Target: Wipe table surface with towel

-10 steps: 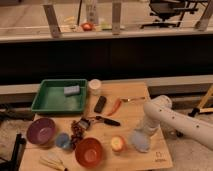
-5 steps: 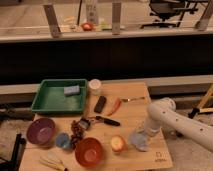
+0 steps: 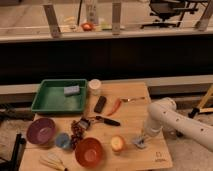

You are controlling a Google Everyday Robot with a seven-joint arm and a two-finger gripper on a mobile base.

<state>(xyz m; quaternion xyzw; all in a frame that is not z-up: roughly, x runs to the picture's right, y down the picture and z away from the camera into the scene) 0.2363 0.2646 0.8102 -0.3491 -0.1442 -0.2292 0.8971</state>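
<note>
On table [image 3: 134, 106], lower right | towel [image 3: 138, 144] grey, bunched | end effector [image 3: 143, 136] atop

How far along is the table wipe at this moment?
Done: the towel lies on the table near its front right, with the gripper down on it. In hand: gripping the towel, apparently just at that spot beside the small fruit. Left: wiping the surface; the green tray, purple bowl and orange bowl crowd the left side.
</note>
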